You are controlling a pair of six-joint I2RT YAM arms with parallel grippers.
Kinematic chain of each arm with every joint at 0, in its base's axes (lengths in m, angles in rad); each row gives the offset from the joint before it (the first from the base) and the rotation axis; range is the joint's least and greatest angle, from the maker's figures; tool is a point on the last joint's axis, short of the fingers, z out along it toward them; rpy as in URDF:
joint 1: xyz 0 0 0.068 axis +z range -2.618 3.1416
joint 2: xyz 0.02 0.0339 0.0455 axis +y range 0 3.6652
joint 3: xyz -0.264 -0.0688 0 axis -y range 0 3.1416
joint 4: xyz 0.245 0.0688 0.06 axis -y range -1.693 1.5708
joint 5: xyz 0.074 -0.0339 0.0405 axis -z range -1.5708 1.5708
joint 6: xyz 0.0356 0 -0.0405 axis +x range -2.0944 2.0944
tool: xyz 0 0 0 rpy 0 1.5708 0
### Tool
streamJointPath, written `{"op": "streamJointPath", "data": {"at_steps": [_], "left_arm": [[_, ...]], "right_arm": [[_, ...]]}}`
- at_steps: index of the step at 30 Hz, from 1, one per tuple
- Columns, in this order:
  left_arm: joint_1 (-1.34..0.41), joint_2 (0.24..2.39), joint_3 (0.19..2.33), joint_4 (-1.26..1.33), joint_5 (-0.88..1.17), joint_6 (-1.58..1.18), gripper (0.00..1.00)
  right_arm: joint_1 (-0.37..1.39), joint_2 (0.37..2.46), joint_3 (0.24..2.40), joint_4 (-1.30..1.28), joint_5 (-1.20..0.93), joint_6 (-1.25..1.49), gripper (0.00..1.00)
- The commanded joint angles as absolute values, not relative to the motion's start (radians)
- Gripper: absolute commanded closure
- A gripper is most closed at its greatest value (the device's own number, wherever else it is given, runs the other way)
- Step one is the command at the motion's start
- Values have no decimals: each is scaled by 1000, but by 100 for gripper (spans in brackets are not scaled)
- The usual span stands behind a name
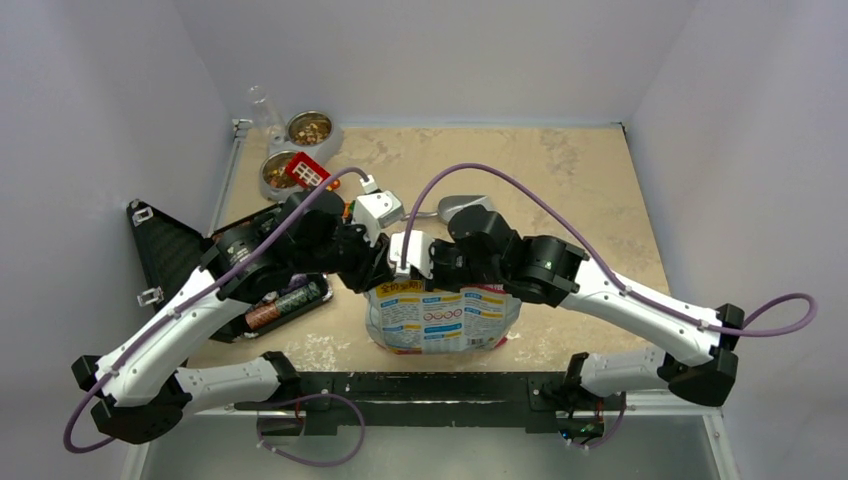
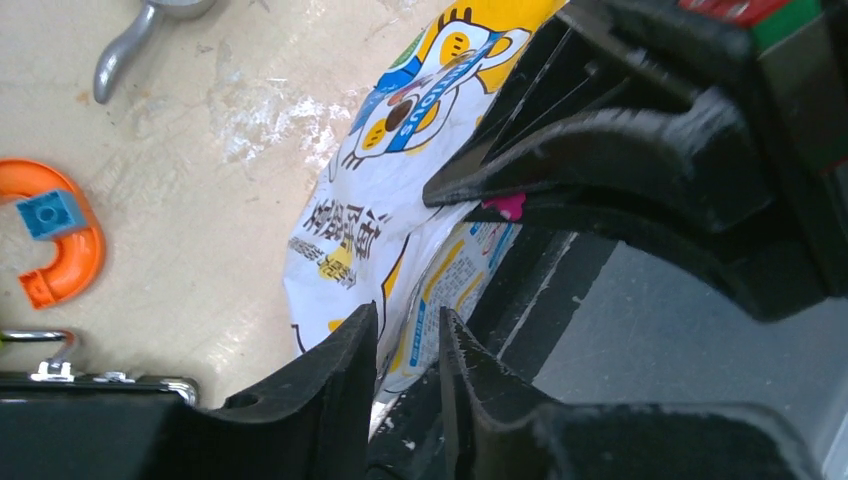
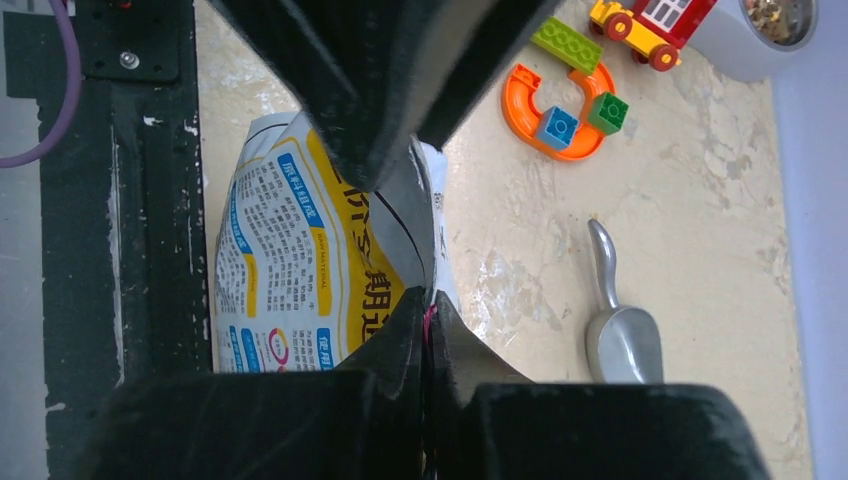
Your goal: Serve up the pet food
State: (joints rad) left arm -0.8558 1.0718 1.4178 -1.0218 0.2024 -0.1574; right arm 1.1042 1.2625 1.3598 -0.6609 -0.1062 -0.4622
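Observation:
The pet food bag (image 1: 440, 318), white with yellow and blue print, stands at the table's near edge. My right gripper (image 3: 427, 300) is shut on the bag's top edge, a pink strip pinched between its fingers. My left gripper (image 2: 408, 322) is at the same top edge (image 2: 440, 270). Its fingers stand a narrow gap apart, and the bag's fold shows in that gap. Both grippers meet above the bag in the top view, left gripper (image 1: 388, 272) and right gripper (image 1: 418, 262). Brown kibble fills a metal bowl (image 1: 310, 128) at the far left. The kibble inside the bag is hidden.
A metal scoop (image 3: 622, 335) lies beyond the bag. An orange curved toy with blocks (image 3: 555, 110) and a red toy train (image 3: 655, 25) lie near a second bowl (image 1: 283, 172). A black tray (image 1: 285, 300) lies at the left, with a black bar (image 1: 430, 385) along the front edge.

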Motion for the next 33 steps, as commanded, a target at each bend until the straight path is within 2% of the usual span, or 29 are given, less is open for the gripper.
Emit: {"op": "streamJointPath", "data": {"at_steps": [1,3,5,8,10,11,15,17,20,26,31,32,33], "left_arm": [[-857,990,1340,-965,177,-221,63],[-858,978,1301,-930,191,-228,61],[-858,991,1290,-928,194,-226,65],[-858,1009,1304,-933,156,-216,79],[-858,1008,1316,-930,129,-213,94],[-857,1006,1324,-929,116,-215,100],[-858,970,1319,-896,98,-242,100],[-858,945,1302,-865,98,-256,100],[-857,893,1256,-802,100,-274,100],[-857,816,1198,-718,79,-322,100],[-857,763,1153,-673,45,-352,100],[-857,750,1142,-661,43,-354,100],[-857,737,1130,-648,44,-354,100]], "right_arm": [[1065,1146,1325,-623,-85,-495,100],[1059,1143,1335,-671,-131,-484,100],[1058,1140,1332,-688,-154,-470,100],[1057,1124,1306,-675,-156,-451,100],[1058,1124,1312,-676,-155,-433,100],[1057,1128,1318,-675,-140,-427,94],[1075,1180,1355,-648,-133,-380,64],[1094,1216,1376,-631,-107,-370,57],[1108,1247,1384,-572,-94,-367,53],[1128,1321,1438,-576,-64,-415,52],[1142,1308,1398,-589,30,-482,55],[1142,1298,1384,-591,56,-497,56],[1142,1289,1374,-591,87,-509,68]]}}
